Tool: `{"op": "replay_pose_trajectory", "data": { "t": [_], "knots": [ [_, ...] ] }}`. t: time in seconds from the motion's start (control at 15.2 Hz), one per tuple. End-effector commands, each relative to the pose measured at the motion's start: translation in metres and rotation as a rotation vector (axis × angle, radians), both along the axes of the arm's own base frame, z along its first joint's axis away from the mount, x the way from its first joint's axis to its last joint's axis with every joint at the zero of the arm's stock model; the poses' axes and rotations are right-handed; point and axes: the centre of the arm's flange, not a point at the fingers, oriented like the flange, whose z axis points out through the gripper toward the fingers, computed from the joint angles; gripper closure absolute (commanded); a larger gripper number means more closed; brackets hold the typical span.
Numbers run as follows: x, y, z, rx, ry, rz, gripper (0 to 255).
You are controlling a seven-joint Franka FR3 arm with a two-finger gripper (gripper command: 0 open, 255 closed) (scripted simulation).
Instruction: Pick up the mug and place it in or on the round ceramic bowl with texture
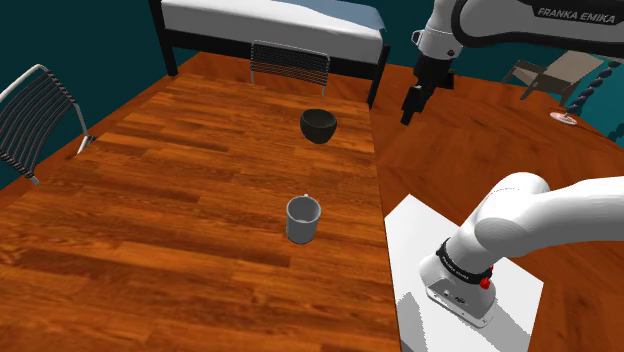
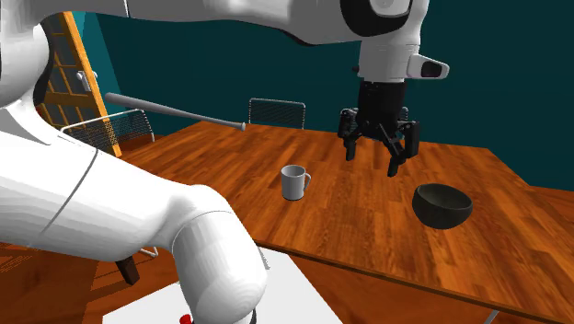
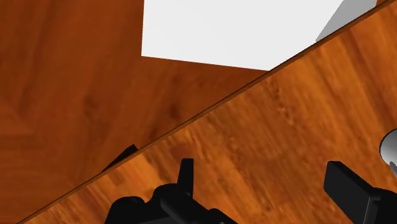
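Zero steps done: plain grey mug (image 1: 303, 219) stands on my wooden surface (image 1: 180, 230), apart from dark round bowl (image 1: 319, 125); jaws spread, empty, above.

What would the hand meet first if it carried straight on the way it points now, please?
Probably the bare table top near its edge: the hand points down there, and the mug stands off to one side.

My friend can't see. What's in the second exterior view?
A black tool hangs open over a wooden table, with a grey mug at its left in the picture and a dark bowl at its right. A white arm is in front.
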Motion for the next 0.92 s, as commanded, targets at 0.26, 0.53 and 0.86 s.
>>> {"op": "replay_pose_trajectory", "data": {
  "t": [0.26, 0.53, 0.86],
  "knots": [
    [0.005, 0.049, -0.021, -0.004, -0.003, 0.002, 0],
    [0.011, 0.097, -0.042, -0.008, -0.005, 0.004, 0],
    [0.018, 0.158, -0.069, -0.013, -0.008, 0.006, 0]
  ]
}}
